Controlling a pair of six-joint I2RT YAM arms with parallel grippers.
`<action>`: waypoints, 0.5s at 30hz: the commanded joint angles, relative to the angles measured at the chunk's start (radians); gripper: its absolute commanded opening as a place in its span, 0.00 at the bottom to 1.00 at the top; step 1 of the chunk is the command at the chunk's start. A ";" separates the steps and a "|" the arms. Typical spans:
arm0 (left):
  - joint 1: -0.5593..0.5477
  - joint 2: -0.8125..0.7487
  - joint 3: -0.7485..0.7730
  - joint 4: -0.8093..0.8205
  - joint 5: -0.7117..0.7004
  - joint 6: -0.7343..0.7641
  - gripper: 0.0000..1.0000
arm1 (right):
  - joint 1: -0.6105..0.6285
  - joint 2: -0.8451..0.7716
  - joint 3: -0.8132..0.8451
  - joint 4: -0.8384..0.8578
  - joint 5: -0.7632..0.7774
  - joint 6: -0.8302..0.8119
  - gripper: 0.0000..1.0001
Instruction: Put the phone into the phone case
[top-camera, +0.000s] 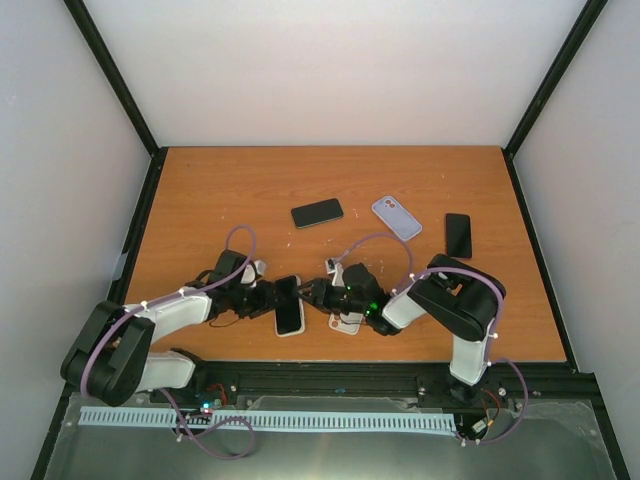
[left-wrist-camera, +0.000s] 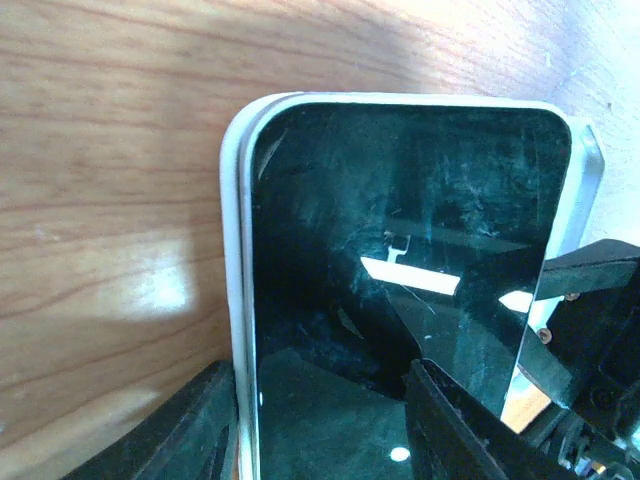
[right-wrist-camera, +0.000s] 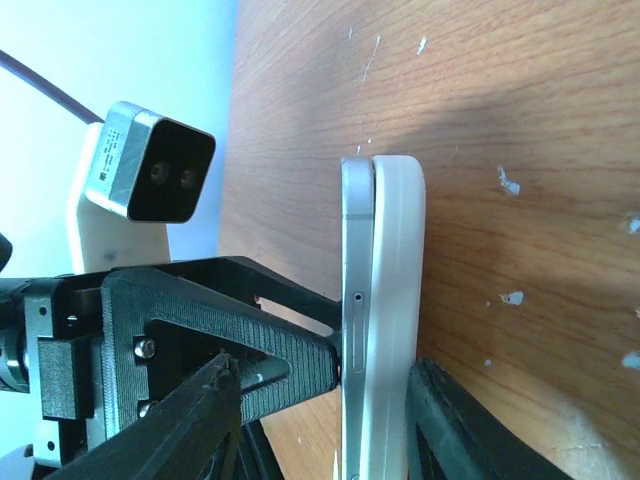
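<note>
A black-screened phone (top-camera: 289, 305) sits in a white case (left-wrist-camera: 232, 250) at the near middle of the table. In the right wrist view the phone's silver edge (right-wrist-camera: 356, 250) stands slightly proud of the case (right-wrist-camera: 400, 260). My left gripper (top-camera: 268, 297) is part open around the phone and case from the left. One finger (left-wrist-camera: 470, 420) lies on the screen (left-wrist-camera: 400, 220) and the other (left-wrist-camera: 175, 430) is by the case's outer side. My right gripper (top-camera: 312, 292) is open and straddles the pair from the right. One finger (right-wrist-camera: 470, 430) is against the case back and the other (right-wrist-camera: 190, 420) is apart.
A second white case or phone (top-camera: 346, 322) lies partly under my right wrist. Farther back lie a black phone (top-camera: 317, 212), a lavender case (top-camera: 396, 217) and another black phone (top-camera: 458, 235). The wooden table (top-camera: 200, 200) has black posts at its corners.
</note>
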 joint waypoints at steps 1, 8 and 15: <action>-0.023 0.005 -0.007 0.167 0.210 0.008 0.46 | 0.044 -0.056 0.009 0.116 -0.116 -0.012 0.46; -0.023 0.005 -0.020 0.215 0.252 0.021 0.46 | 0.032 -0.001 -0.023 0.261 -0.141 0.038 0.46; -0.023 0.021 0.005 0.184 0.226 0.080 0.47 | 0.032 -0.030 -0.035 0.166 -0.152 0.002 0.45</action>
